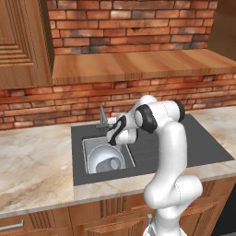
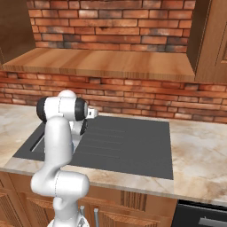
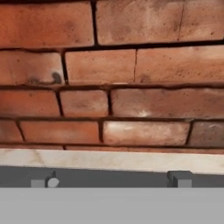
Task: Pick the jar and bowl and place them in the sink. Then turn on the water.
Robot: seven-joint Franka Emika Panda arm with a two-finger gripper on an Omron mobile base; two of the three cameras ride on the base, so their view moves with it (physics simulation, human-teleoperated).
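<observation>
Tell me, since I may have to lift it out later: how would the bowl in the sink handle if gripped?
The bowl looks glossy, so probably slippery. Its round deep shape suggests it may rock or tip if nudged. Something small rests inside, which might slide or spill out.

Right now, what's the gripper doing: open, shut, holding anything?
Gripper: open, holding nothing, poised above the sink near the faucet; the bowl already lies in the basin.

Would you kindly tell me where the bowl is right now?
In the left base view, the bowl lies inside the sink, below the faucet.
</observation>
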